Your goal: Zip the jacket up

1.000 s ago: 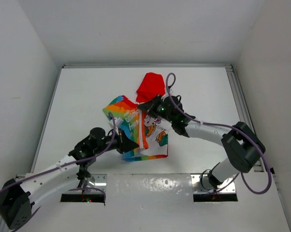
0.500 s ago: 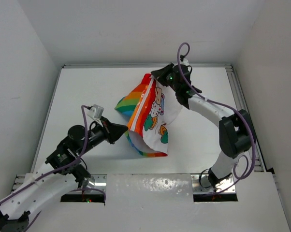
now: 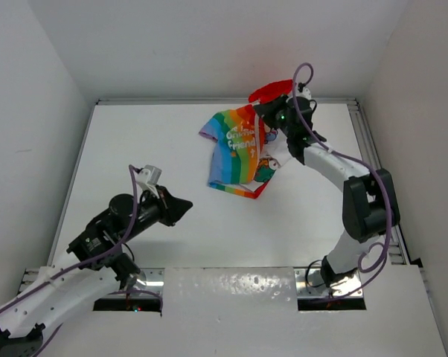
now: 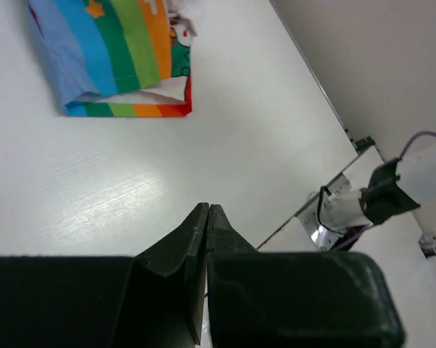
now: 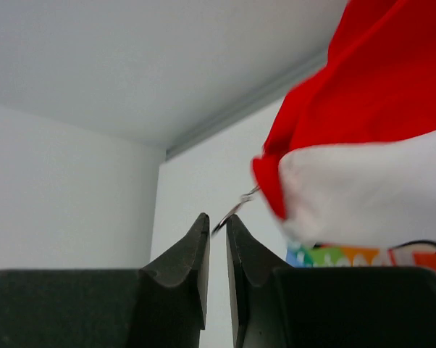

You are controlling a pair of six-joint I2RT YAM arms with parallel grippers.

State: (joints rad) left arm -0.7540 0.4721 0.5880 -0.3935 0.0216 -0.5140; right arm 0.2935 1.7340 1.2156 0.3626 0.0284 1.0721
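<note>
The rainbow-striped jacket lies spread at the back of the table, its red hood lifted near the far edge. My right gripper is at the collar under the hood. In the right wrist view its jaws stand a narrow gap apart. The thin metal zipper pull reaches just to their tips, below the hood and white lining. My left gripper is shut and empty over bare table, well short of the jacket's hem; its fingertips touch.
Raised rails edge the table at the back and right. A metal bracket and the right arm's base show at the near edge.
The right arm swung the jacket up and back toward the far right. The jacket came away from the left gripper, which pulled back left. The right jaws parted slightly.
</note>
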